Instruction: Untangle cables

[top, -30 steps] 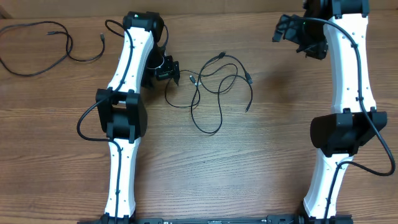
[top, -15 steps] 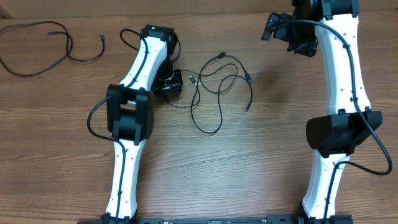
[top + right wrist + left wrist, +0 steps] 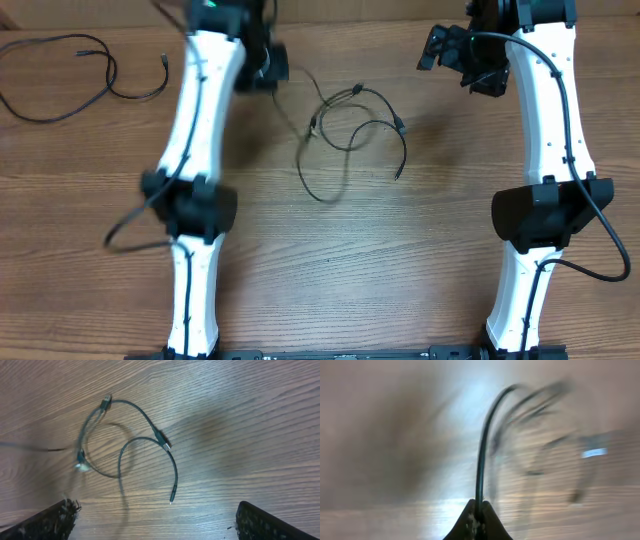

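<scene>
Overhead and wrist views, two-arm cable scene.

(a) Tabletop: brown wood grain, carrying all the items below.

(b) Left arm: white, reaching from the near edge to the far edge of the tabletop; its upper part is blurred in the overhead view.

(c) Right arm: white, reaching along the right side towards the far right corner.

(d) Right gripper: jaws spread wide and holding nothing. In the right wrist view one finger sits at the lower left corner and the other at the lower right, with the tangle on the wood between and beyond them.

(e) Left gripper: jaws pinched together on the held cable, a thin black strand that rises from the fingertips and curves over to the right. In the overhead view this strand runs from the gripper down to the tangle.

(f) Tangled cables: thin black loops lying at the far centre of the tabletop, between the two arms, crossing each other at several places. One free end points towards the near edge.

(g) Separate cable: a loose curve at the far left corner, well apart from the tangle.

(h) Plug connector: small, silver-tipped, where two loops meet.
</scene>
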Controlling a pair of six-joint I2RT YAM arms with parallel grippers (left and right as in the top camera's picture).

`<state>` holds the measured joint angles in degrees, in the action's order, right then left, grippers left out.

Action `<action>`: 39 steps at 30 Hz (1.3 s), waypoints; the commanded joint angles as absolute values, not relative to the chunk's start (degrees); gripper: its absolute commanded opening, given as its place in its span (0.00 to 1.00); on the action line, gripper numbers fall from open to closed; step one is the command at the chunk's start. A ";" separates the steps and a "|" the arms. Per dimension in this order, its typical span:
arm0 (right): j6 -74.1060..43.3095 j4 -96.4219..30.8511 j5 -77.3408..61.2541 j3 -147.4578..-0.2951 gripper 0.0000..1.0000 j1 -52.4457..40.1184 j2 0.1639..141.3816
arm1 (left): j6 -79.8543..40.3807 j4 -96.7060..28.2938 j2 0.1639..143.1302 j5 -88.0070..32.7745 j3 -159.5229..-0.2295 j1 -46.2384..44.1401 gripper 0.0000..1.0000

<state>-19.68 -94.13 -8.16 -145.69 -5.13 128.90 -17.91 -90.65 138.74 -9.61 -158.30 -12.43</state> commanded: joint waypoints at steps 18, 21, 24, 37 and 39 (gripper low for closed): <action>3.53 -73.43 -42.46 -145.45 1.00 -15.81 129.05 | -21.28 -77.25 117.62 -16.64 -165.16 -15.68 0.04; 3.60 -72.38 -40.53 -145.45 1.00 -16.75 129.05 | -21.45 -76.84 117.38 -20.43 -165.16 -15.68 0.04; 5.06 -70.74 -40.56 -145.43 1.00 -18.04 129.34 | -21.45 -76.99 116.97 -23.68 -165.16 -15.66 0.04; 2.04 -57.06 -41.60 -145.45 0.80 -21.26 130.76 | -22.76 -77.91 112.92 -30.26 -165.16 -14.15 0.04; -0.32 -57.17 -41.19 -145.45 0.49 -21.15 130.76 | -22.76 -78.87 112.29 -28.12 -165.16 -12.69 0.04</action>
<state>2.87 -57.45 -41.19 -145.53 -21.45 130.04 -22.35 -78.13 115.85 -29.15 -165.14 -14.94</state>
